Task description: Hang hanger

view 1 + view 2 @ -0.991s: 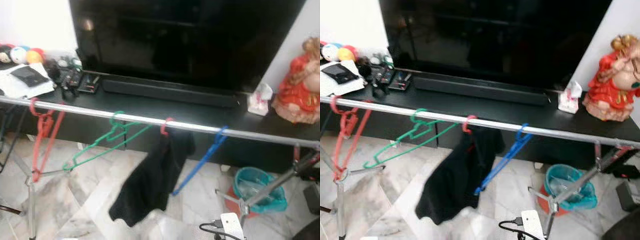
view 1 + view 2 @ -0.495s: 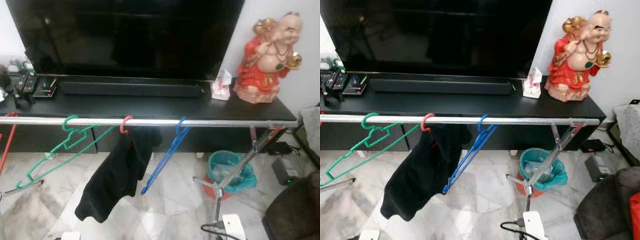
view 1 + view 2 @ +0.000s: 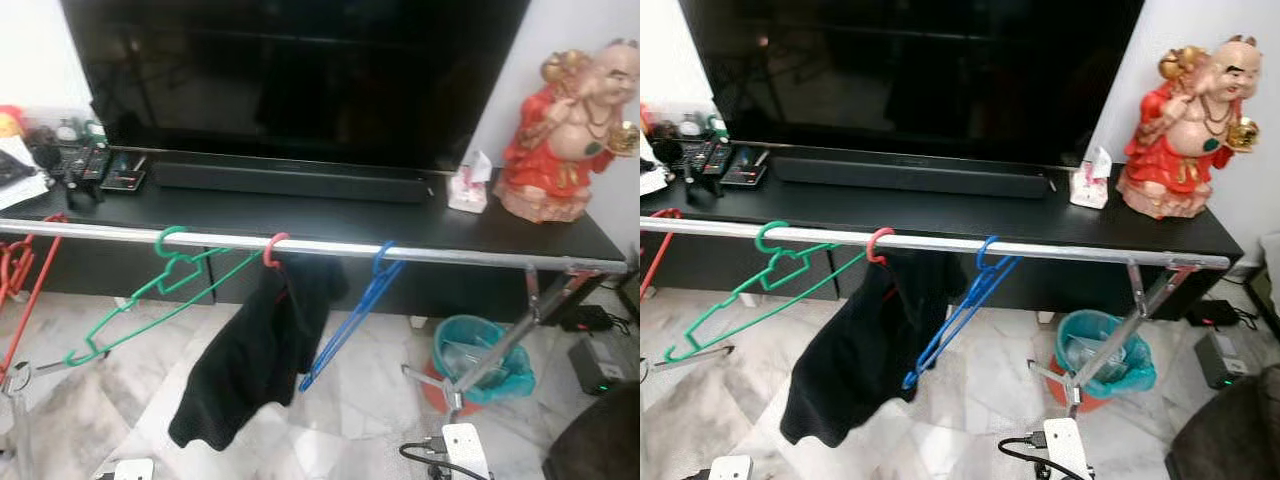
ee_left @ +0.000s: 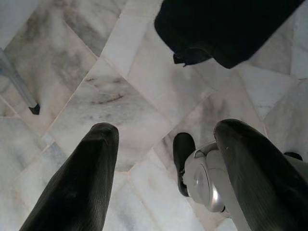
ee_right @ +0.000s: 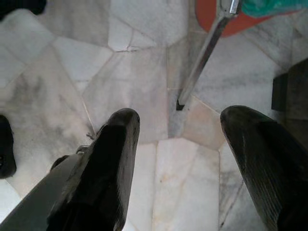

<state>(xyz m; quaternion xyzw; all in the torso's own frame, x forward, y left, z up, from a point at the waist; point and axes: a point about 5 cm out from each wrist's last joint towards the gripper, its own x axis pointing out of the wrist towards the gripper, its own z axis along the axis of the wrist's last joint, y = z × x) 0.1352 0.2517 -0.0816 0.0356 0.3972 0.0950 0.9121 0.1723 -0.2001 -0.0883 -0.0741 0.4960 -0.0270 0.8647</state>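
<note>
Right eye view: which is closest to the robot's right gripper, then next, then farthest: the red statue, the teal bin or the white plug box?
1. White plug box: on the robot itself, nearest the low-hanging right gripper.
2. Teal bin: further out, beside the rack leg, on the right.
3. Red statue: up on the black cabinet, far right, farthest.

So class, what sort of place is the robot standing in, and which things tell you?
Most likely a home living room: a large television on a low black cabinet, a red figurine beside it, and a clothes rail with hangers on marble flooring.
</note>
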